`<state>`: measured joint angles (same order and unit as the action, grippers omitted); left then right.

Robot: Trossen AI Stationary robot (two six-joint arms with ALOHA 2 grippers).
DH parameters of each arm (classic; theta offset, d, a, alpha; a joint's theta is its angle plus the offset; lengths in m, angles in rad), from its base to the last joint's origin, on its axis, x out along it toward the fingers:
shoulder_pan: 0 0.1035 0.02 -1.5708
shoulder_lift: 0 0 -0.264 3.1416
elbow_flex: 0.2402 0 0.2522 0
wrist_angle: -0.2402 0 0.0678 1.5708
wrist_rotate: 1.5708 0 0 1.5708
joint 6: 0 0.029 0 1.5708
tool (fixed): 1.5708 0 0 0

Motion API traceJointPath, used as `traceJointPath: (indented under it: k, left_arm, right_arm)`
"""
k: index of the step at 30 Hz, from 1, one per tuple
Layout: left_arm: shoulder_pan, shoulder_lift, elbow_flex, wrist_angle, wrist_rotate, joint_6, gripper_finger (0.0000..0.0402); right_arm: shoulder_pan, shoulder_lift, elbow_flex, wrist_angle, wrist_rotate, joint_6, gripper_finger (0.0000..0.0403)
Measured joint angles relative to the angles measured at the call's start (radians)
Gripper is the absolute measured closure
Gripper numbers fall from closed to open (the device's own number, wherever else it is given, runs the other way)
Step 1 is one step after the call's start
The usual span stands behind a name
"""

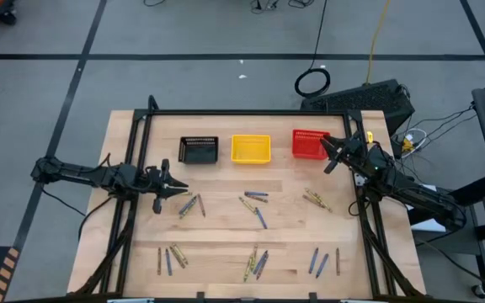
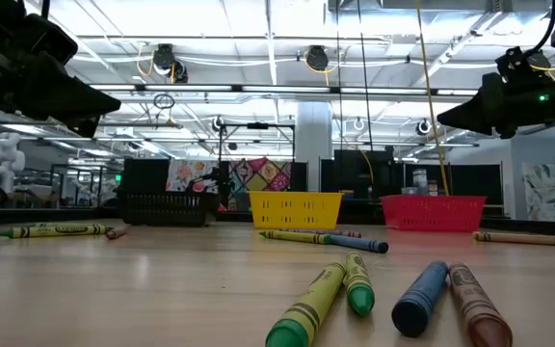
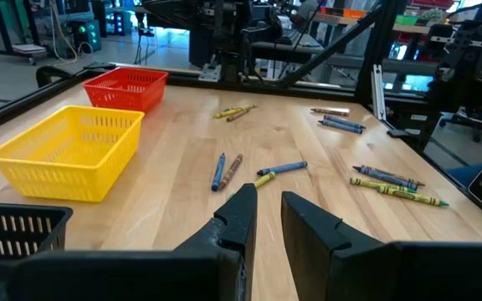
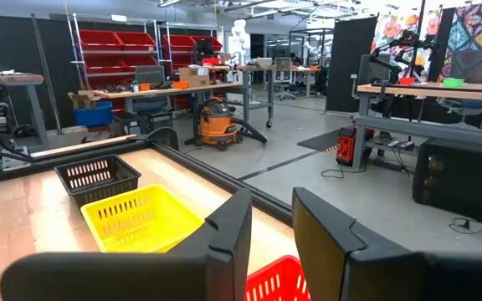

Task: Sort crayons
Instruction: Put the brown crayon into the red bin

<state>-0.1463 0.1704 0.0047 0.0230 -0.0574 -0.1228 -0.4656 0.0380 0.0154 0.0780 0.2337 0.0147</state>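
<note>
Wooden desk (image 1: 226, 236) in a workshop; crayons (image 1: 255, 263) lie loose in clusters across its middle and near half, none sorted yet; three baskets (image 1: 251, 149) line the far edge as bins; left gripper (image 1: 178, 190) hovers beside a cluster, jaws narrow, empty; right gripper (image 1: 327, 151) over the red basket (image 1: 307, 144), jaws narrow, empty.

Evenly and brightly lit from overhead. Rows of ceiling lights (image 2: 258, 43) glaring white in the low view, washing out the upper part there. Only soft, faint shadows on the tabletop (image 1: 226, 219) seen from above. Nearest crayons (image 2: 355, 289) in the low view slightly soft, room behind fairly crisp. Dark fingers (image 3: 245, 213) in the left wrist view nearly silhouetted, little surface detail. Same for the fingers (image 4: 233, 226) in the right wrist view. Straight lines bowed slightly toward the edges of the wrist views.
</note>
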Motion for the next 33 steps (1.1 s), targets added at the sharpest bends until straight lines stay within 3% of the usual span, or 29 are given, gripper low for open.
traceJointPath:
  k: [10, 15, 29, 33]
  left_arm:
    - [0.000, 0.000, 0.000, 0.000, 0.000, 0.000, 0.0338]
    - [0.000, 0.000, 0.000, 0.000, 0.000, 0.000, 0.0338]
    - [0.000, 0.000, 0.000, 0.000, 0.000, 0.000, 0.0338]
    - [0.000, 0.000, 0.000, -0.001, -0.001, 0.140, 0.0338]
  right_arm:
    - [0.000, 0.000, 0.000, 0.052, 0.000, -0.129, 0.0325]
    - [0.000, 0.000, 0.000, 0.046, 0.000, -0.035, 0.0325]
    - [0.000, 0.000, 0.000, 0.037, 0.000, -0.016, 0.0325]
    - [0.000, 0.000, 0.000, 0.034, -0.002, 0.032, 0.0325]
